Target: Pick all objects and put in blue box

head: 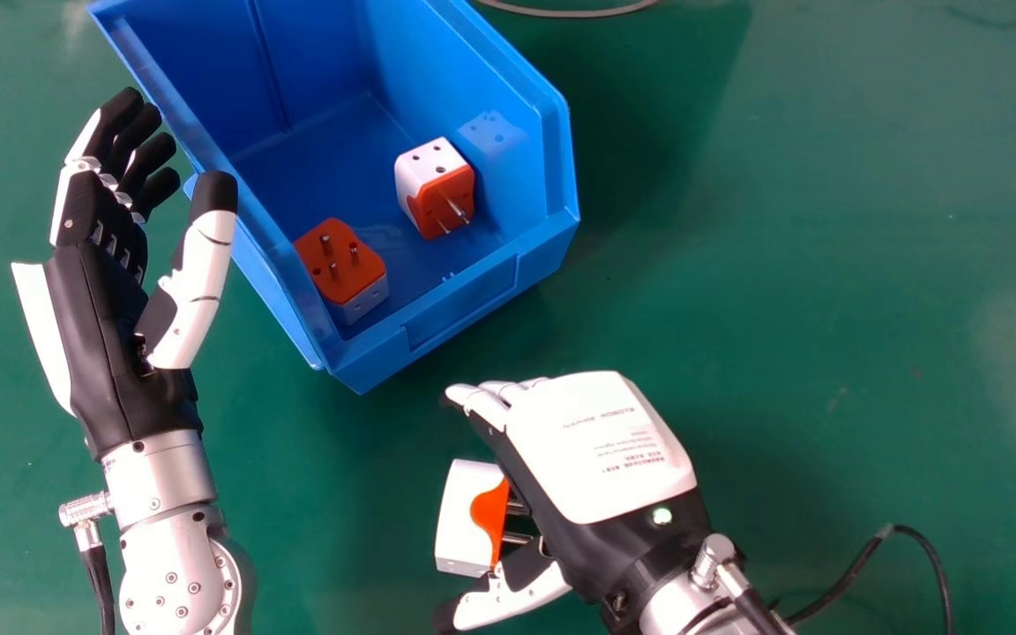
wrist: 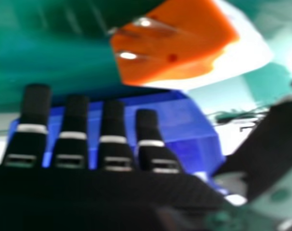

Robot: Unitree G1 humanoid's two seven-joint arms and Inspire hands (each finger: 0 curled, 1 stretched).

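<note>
- We see the loose plug adapter (head: 464,520), white with an orange face, outside the box, in the gap between the right hand's thumb and fingers; its metal pins point toward the palm. We cannot tell whether it touches the table or the hand.
- Our right hand (head: 601,450) has its back up, with fingers (wrist: 36,103) straight and thumb (wrist: 276,139) well apart from them, not closed around the adapter.
- In the right hand view we find the adapter past the fingertips, orange face and pins showing, with the box behind the fingers.
- We have the blue box (head: 464,304) just beyond the right hand in the head view, set at a slant, open side up.
- Inside it we count two more adapters: one (head: 340,265) in the near left corner, orange face and pins up, and another (head: 433,190) by the right wall, its orange pin face toward the box's near end.
- Our left hand (head: 98,326) is just beside the box's left wall, fingers loosely bent and thumb apart, with nothing between them.
- Under all this we see the green table (head: 781,265), a black cable (head: 889,530) curving beside our right forearm.
</note>
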